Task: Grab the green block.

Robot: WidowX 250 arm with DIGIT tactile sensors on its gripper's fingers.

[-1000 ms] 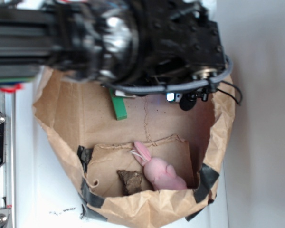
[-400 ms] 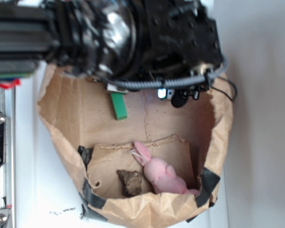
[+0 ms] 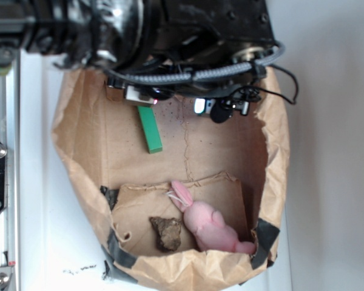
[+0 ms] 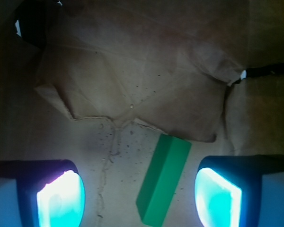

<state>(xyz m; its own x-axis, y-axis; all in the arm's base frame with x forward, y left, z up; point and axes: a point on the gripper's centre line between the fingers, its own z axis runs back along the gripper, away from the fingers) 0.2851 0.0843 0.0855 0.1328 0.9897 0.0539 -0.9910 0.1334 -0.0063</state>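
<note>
The green block (image 3: pixel 150 129) lies flat on the brown paper floor of an open bag (image 3: pixel 79 157), its top end just under the black arm (image 3: pixel 170 36). In the wrist view the green block (image 4: pixel 163 178) lies slanted between the two glowing pads, nearer the right one and touching neither. My gripper (image 4: pixel 139 196) is open, hanging above the block, with the left pad (image 4: pixel 60 198) and right pad (image 4: pixel 217 196) wide apart. In the exterior view the finger tips show below the arm body.
A pink plush bunny (image 3: pixel 209 224) and a brown lump (image 3: pixel 165 232) rest on a torn paper flap (image 3: pixel 218 188) at the bag's lower end. Crumpled bag walls rise all round. A metal rail (image 3: pixel 3 182) runs along the left.
The arm has moved toward the top of the exterior view, uncovering more of the green block. Block, bunny and brown lump have stayed put.
</note>
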